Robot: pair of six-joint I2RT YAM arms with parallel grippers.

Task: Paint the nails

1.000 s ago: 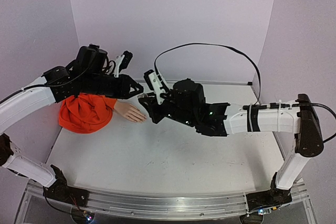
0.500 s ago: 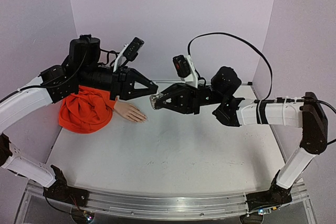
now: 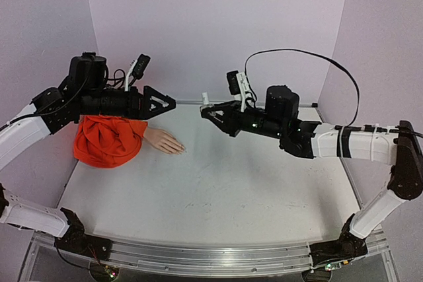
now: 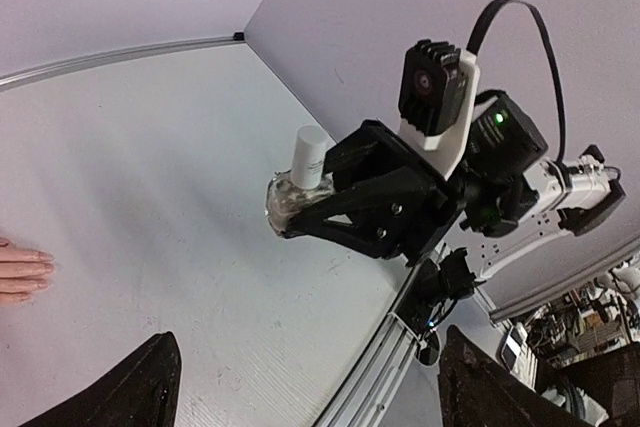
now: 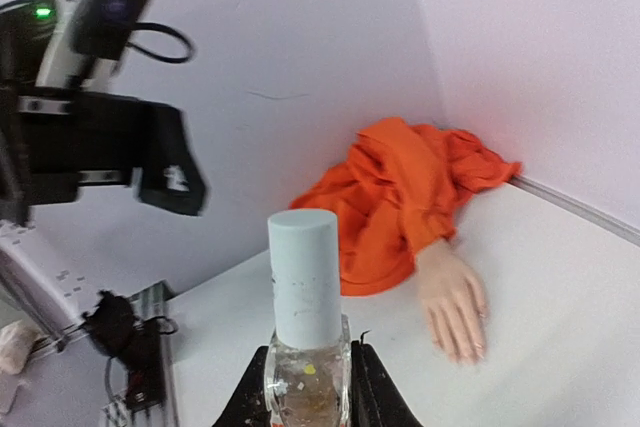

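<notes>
You are at the opening step: the bottle has to be uncapped before any polish reaches the nails. Your right jaws are closed on the bottle's glass body and hold it upright in the air, above the back of the counter, with its pale cap on and standing clear above the grip. Your left jaws are spread wide and hold nothing. They hang above the orange sleeve and point across the gap toward the bottle.

The mannequin hand lies flat, palm down, at the left of the counter, fingers pointing toward the middle, its wrist tucked into the sleeve. The nails are at those fingertips, too small to tell whether any carry polish.

Your next move is probably to bring the left jaws onto the cap, close on it squarely and twist it off while the right keeps the bottle steady and level.

Watch the black cable looping over the right arm, and keep the left arm from dragging the bunched sleeve, which would shift the hand.
</notes>
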